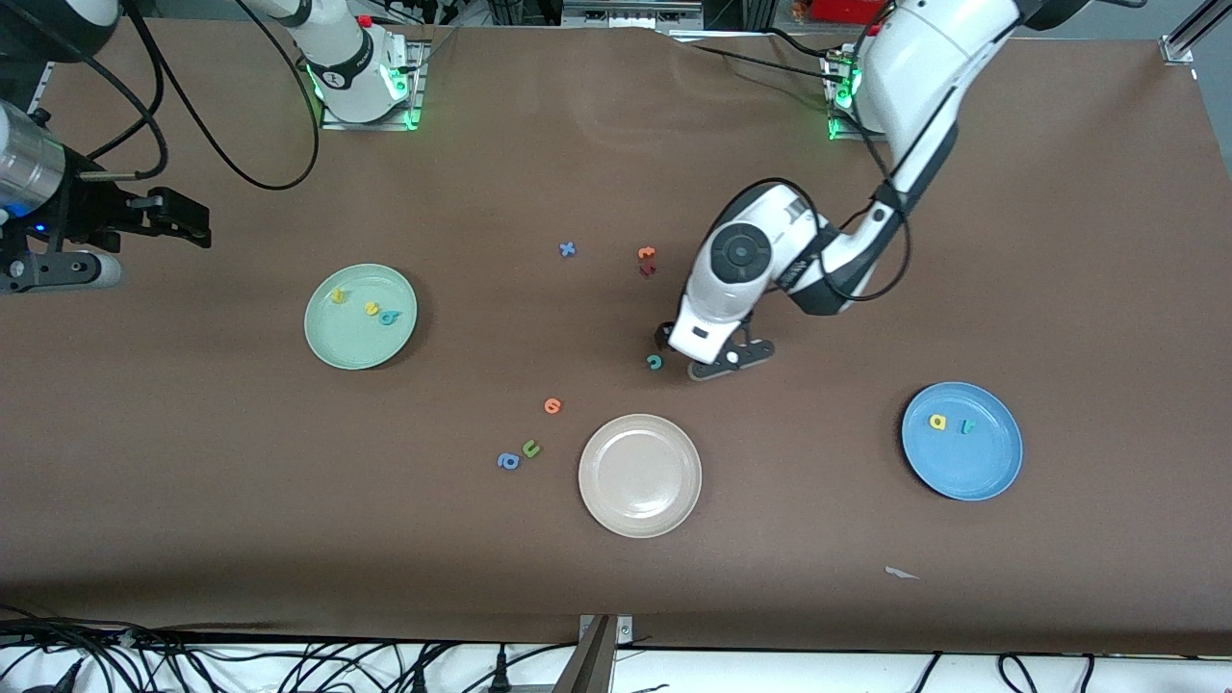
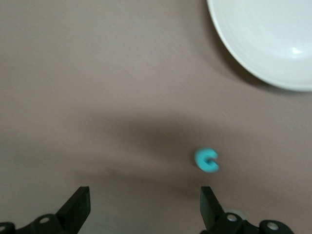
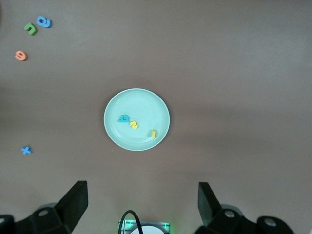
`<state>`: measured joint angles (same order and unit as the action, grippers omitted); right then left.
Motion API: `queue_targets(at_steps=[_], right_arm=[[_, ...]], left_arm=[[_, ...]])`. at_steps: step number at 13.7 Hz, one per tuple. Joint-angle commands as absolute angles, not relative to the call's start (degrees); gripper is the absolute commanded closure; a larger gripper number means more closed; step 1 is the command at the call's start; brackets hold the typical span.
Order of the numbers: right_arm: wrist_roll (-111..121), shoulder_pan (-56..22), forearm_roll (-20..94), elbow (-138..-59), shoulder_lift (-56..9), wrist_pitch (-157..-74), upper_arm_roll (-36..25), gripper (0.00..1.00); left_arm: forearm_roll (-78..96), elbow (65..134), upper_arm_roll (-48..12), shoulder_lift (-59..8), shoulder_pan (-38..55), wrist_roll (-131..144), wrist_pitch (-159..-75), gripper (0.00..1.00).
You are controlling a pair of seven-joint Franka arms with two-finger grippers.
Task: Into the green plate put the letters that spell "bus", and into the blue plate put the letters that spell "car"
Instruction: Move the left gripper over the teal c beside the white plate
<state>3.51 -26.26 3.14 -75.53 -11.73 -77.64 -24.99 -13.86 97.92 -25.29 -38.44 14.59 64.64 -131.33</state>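
Waiting high over the right arm's end of the table, the right gripper [image 3: 141, 204] holds its fingers spread wide on nothing, and below it the green plate [image 1: 332, 342] carries three letters: a yellow u [image 1: 338, 296], a yellow s [image 1: 371, 308] and a teal b [image 1: 388, 317]. Mid-table lie six loose letters (a blue x [image 1: 567, 249], an orange o [image 1: 552, 405], a green u [image 1: 530, 449], a blue a [image 1: 508, 461], plus an orange and dark red pair [image 1: 647, 261] I count as two) and one beige-white plate [image 1: 616, 510]. Toward the left arm's end, the left gripper [image 2: 145, 207] hangs low with its fingers fully apart and empty, just beside the single teal c [image 1: 654, 362] on the table, while the blue plate [image 1: 991, 472] holds two letters, a yellow a [image 1: 937, 421] and a teal r [image 1: 968, 424].
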Motion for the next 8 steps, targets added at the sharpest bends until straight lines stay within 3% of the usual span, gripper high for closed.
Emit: queue_targets(at_steps=[1,4,8], right_arm=[[3.6,-15.16,1.94,-84.77,-4.33,-82.93,-13.57,0.0],[3.6,-5.56,-1.93,-102.09,6.48,-98.06,-3.8,0.0],[4.31,-1.94,-1.93,-100.03,6.07,-94.15,-3.08,0.0]], left_arm=[[-13.1,89.93,-23.91,-43.93,19.32,69.42,-130.78,0.01],[-13.27,85.71,-23.38,-47.1,20.83,71.27,-130.61,0.03],[-13.18,84.99,-16.63,-48.86,24.95,71.28,-130.78,0.06]])
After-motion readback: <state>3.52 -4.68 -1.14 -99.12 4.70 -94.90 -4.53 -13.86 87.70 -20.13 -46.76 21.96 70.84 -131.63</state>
